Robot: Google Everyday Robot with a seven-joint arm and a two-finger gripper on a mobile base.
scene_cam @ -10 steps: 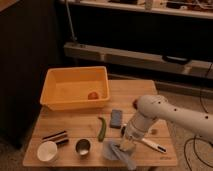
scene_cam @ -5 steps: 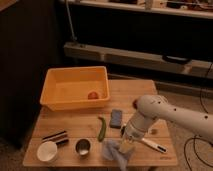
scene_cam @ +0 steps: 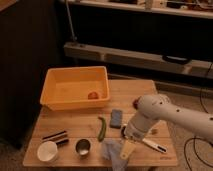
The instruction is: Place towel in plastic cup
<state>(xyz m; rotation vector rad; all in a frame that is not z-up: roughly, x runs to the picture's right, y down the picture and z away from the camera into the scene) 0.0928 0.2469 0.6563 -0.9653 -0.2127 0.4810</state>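
Camera view shows my gripper (scene_cam: 125, 149) low over the wooden worktop (scene_cam: 75, 127), open over the floppy grey-blue towel (scene_cam: 113, 152); I see no green cup.

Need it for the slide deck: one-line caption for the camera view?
Pincer over the towel at the table's front edge, beside the metal cup.

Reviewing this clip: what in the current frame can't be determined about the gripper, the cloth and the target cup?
- Gripper: at the table's front edge over the soft grey-blue towel; the arm and cloth hide any grasp.
- Towel: its lower part is cut off by the camera view's bottom edge.
- Small green plastic cup: not identifiable; only a shiny metal cup and a white cup show.
- Small reddish object in the orange bin: too blurred to name.
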